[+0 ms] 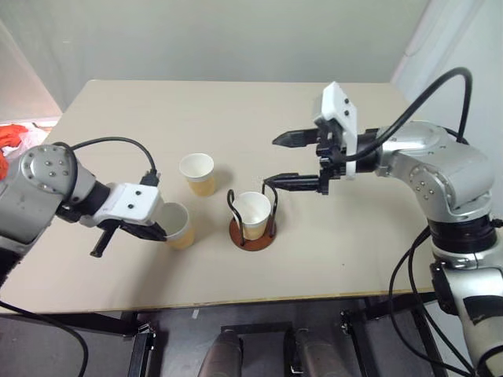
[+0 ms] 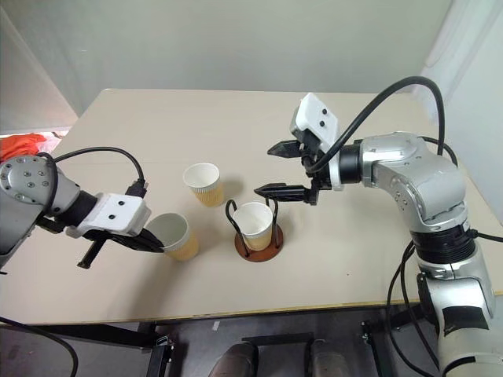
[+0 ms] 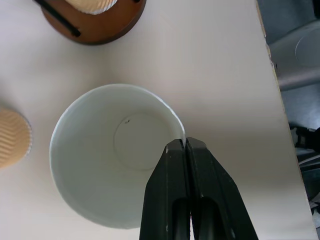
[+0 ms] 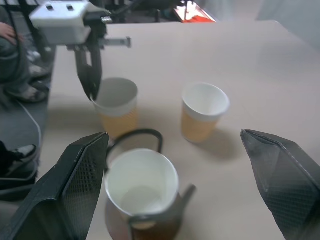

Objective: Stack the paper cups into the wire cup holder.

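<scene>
Nearest the front edge of the table [image 1: 330, 267], the left gripper [image 1: 161, 233] is pinching the rim of a paper cup [image 1: 179, 226]. Its two black fingers [image 3: 186, 165] are pressed tight together with the white cup wall caught between them, one finger inside and one outside. That cup is standing upright on the table, mouth up, white inside showing.

Just beside it, toward the middle, the wire cup holder [image 1: 252, 234] is sitting on its round reddish-brown base, black wire loops standing up. A second paper cup [image 1: 253, 214] is sitting inside the holder, upright, between the loops.

A little farther back, a third paper cup [image 1: 197, 173] is standing upright on its own on the table, apart from the holder and from the gripped cup, touching neither.

Above and behind the holder, the right gripper [image 1: 297, 161] is hanging in the air with its fingers [image 4: 82, 185] spread wide, holding nothing. It is pointing across toward the robot's left, tilted slightly down, with the lower fingertip near the top of a wire loop; whether it is touching the loop, cannot tell.

Beyond the far left corner of the table something red-orange [image 1: 12, 135] is lying, too unclear to name. In the right wrist view a person's shoes [image 4: 22, 92] are showing on the floor past the table.
</scene>
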You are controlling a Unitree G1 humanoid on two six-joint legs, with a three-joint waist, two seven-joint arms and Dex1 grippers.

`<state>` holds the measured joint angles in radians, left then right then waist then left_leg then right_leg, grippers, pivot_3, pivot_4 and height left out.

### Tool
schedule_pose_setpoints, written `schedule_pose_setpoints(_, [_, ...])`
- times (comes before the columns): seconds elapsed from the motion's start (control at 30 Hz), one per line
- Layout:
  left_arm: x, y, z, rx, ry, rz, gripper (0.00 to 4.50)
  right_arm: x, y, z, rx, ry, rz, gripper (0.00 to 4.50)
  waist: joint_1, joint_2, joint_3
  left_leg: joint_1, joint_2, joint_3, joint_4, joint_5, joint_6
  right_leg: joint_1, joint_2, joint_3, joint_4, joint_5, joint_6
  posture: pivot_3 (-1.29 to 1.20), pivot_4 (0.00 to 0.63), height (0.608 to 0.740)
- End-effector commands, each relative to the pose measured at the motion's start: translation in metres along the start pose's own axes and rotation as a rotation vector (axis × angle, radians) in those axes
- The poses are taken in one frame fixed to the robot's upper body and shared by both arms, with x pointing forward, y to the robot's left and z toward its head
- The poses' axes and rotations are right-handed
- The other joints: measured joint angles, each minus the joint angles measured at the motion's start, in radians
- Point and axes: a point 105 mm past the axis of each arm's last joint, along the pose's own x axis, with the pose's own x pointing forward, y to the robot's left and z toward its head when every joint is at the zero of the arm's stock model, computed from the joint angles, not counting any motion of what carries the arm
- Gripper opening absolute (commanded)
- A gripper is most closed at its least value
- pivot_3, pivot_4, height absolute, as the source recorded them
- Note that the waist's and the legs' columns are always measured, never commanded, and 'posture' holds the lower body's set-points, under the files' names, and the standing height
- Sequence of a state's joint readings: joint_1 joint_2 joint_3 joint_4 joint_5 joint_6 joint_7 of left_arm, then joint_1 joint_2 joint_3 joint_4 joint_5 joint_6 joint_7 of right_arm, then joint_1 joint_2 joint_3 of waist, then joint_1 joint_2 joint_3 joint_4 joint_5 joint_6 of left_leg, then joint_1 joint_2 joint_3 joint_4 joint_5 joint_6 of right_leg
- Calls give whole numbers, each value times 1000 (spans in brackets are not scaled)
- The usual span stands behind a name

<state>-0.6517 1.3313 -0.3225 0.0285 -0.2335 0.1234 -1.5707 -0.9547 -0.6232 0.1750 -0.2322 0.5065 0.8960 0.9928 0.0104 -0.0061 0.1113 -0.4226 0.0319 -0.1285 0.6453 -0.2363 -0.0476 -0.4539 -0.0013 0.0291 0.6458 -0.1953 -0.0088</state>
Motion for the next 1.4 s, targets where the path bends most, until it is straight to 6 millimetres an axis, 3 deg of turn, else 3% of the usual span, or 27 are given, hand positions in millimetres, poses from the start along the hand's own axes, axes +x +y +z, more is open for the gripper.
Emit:
schedule_pose_setpoints(0.03, [-17,7,9,33,-20,24,30,-15,-8,13,-61,-24,-42,4500,1,0,0,0,0,0,0,0,0,0,0,0,0,0,0,0,150,740])
schedule_pose_setpoints(0.2, [-38,16,34,63,-131,72,30,-28,-11,4,-56,12,-62,4500,3,0,0,-1,0,0,0,0,0,0,0,0,-1,1,1,0,150,740])
schedule_pose_setpoints(0.33, [-68,23,73,136,-290,124,30,-47,-1,-6,-47,38,-29,4500,9,0,0,-2,0,-1,0,0,0,0,0,-1,-2,4,7,0,150,740])
schedule_pose_setpoints(0.47, [-98,27,118,255,-484,153,30,-91,0,-7,-99,-28,-60,4500,19,0,0,-4,-1,0,0,0,1,1,-1,-1,-4,4,9,0,150,740])
schedule_pose_setpoints(0.6, [-107,28,135,314,-545,135,30,-129,-1,-6,-120,-90,-136,4500,17,0,0,-3,-2,2,1,0,1,1,-2,1,-5,5,13,0,150,740])
schedule_pose_setpoints(0.73, [-90,36,147,375,-542,66,30,-146,3,-18,-83,-36,-206,4500,16,0,0,3,-1,2,1,-1,1,8,-2,1,-5,0,11,0,150,740])
schedule_pose_setpoints(0.87, [-62,51,147,439,-447,14,30,-145,9,-17,-83,-44,-239,4500,15,1,1,3,-2,5,3,2,3,9,-2,3,-5,-1,13,0,150,740])
schedule_pose_setpoints(1.07, [-34,64,151,557,-353,-47,30,-151,11,-19,-80,-16,-318,4500,14,1,1,1,-2,4,5,4,6,13,-1,4,-13,4,21,0,150,740])
schedule_pose_setpoints(1.17, [-28,64,152,602,-324,-74,30,-155,12,-18,-84,-2,-339,4500,17,2,1,-2,-3,4,6,2,8,13,-2,4,-19,10,31,0,150,740])
schedule_pose_setpoints(1.4, [-16,59,152,672,-286,-149,30,-159,13,-21,-83,31,-375,4500,24,3,2,-8,-3,4,18,-6,15,12,-3,3,-19,9,35,0,150,740])
